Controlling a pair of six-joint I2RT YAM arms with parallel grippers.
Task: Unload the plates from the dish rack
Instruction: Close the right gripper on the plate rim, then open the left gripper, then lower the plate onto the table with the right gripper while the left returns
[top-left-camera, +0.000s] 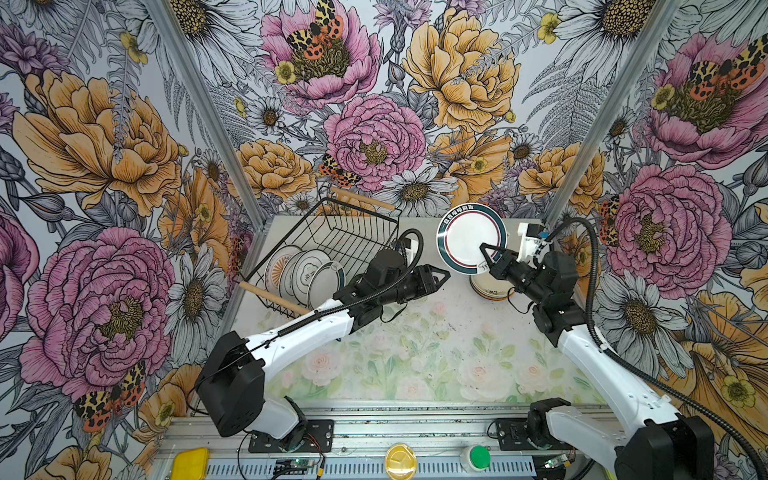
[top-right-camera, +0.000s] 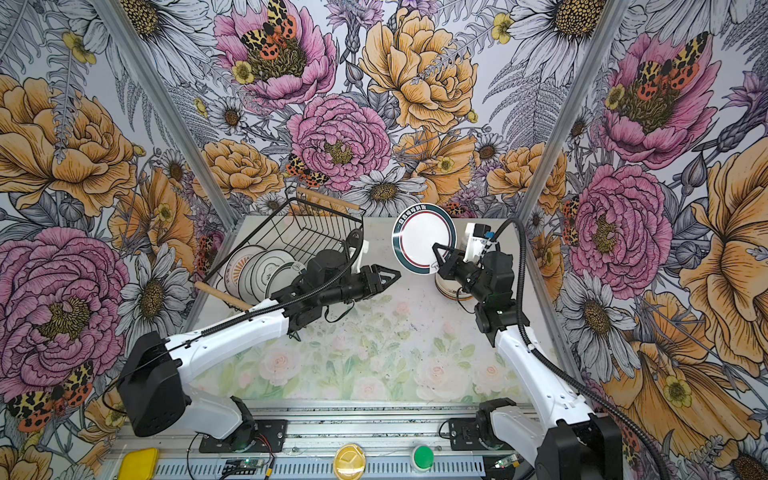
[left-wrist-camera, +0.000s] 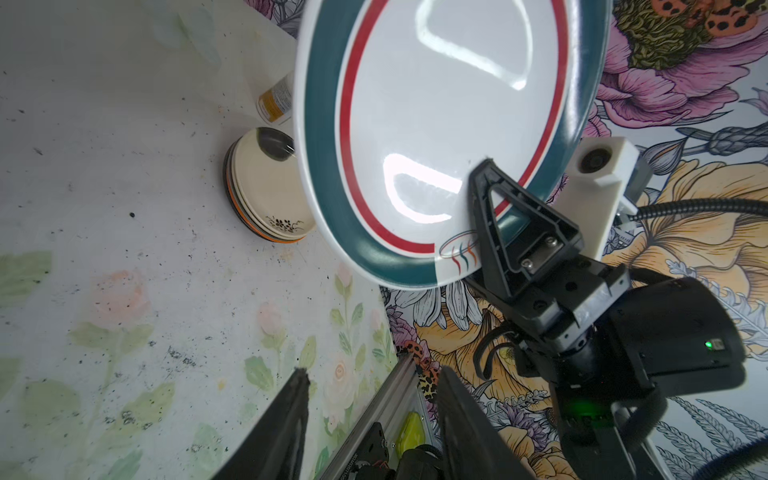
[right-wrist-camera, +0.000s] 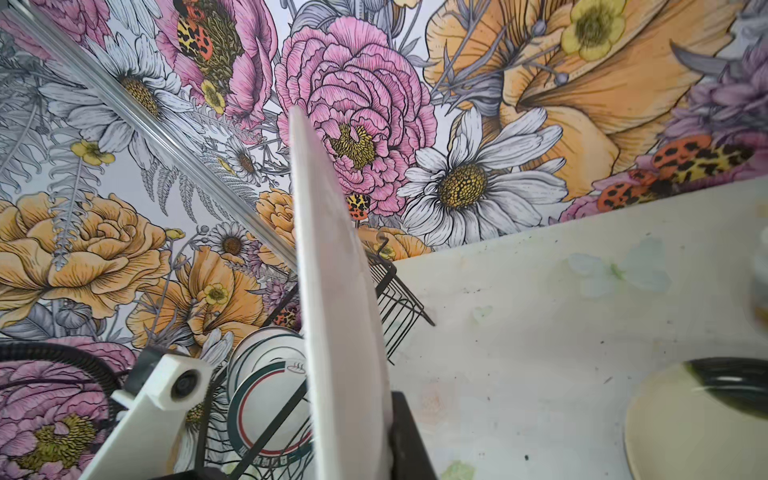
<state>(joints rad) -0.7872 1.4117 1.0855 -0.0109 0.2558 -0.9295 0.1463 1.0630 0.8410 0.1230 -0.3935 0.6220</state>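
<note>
Left wrist view has the best seat. The right gripper (left-wrist-camera: 486, 183) is clamped on the rim of a white plate (left-wrist-camera: 415, 124) with a teal band and a red ring. One finger lies across the face and the other is hidden behind. I'd say it pinches the edge because that's the only part thin enough for those jaws.

The plate hangs clear of the table (left-wrist-camera: 104, 166), tipped up on edge at the far right. It's just above and beside the flat cream stack (left-wrist-camera: 266, 187). A bottle (left-wrist-camera: 278, 97) stands right behind that stack, so the far side is tight.

Now the left gripper (left-wrist-camera: 374, 374): jaws apart, nothing between them. It points at the plate from mid-table and stops short of touching it. In both top views it sits between rack and plate.

The rack (top-left-camera: 353, 232) is at the far left. Four or so plates (top-left-camera: 307, 274) stand on edge at its near end, leaning together. Standing upright like that, only their rims are there to grab.

My read is that this one is on its way to the stack. It will need rolling flat before it goes down. It's only a single rim pinch on glazed ceramic, so it could slip, or the plate could clip the bottle.
</note>
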